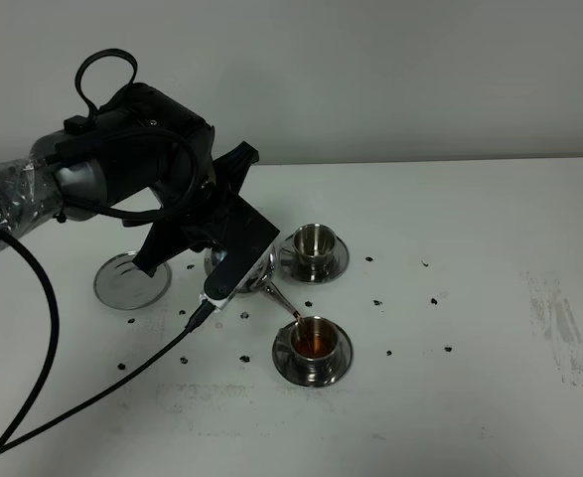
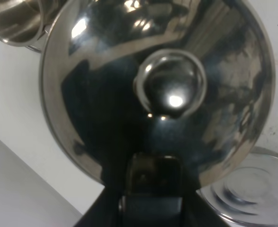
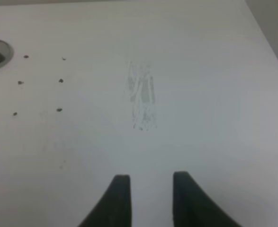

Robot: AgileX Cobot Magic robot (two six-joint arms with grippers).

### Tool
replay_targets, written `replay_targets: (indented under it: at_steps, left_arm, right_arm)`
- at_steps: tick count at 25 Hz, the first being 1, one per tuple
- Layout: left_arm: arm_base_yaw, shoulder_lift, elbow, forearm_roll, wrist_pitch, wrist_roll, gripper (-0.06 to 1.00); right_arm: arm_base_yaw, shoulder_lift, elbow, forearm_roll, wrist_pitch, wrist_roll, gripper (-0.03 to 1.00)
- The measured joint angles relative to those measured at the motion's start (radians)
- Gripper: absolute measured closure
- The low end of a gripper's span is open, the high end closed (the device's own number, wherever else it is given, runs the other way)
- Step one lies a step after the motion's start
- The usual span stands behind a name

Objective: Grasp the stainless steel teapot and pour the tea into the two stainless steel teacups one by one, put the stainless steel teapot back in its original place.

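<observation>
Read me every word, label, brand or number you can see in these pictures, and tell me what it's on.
None: no text can be read in any view.
Plain polished metal, no markings: the stainless steel teapot, the far teacup, the near teacup, the steel disc.
Marks but not writing: the dark specks and the grey scuff on the table.

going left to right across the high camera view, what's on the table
flat round steel coaster disc → shiny steel teapot → two small steel teacups, one behind the other → grey scuff mark
</observation>
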Motion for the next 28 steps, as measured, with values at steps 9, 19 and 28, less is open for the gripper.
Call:
replay_targets:
  at_steps: [9, 19, 28]
  left_arm:
    - [-0.007, 0.0, 0.0, 0.02, -0.002, 0.0, 0.72]
    - [-0.011, 0.0, 0.0, 0.034, -0.009, 0.0, 0.72]
    - [-0.017, 0.0, 0.0, 0.036, -0.011, 0.0, 0.72]
  right_arm:
    - [0.0, 0.0, 0.0, 0.0, 0.0, 0.0, 0.76]
    - [0.0, 0.0, 0.0, 0.0, 0.001, 0.0, 0.76]
    - [0.0, 0.0, 0.0, 0.0, 0.001, 0.0, 0.76]
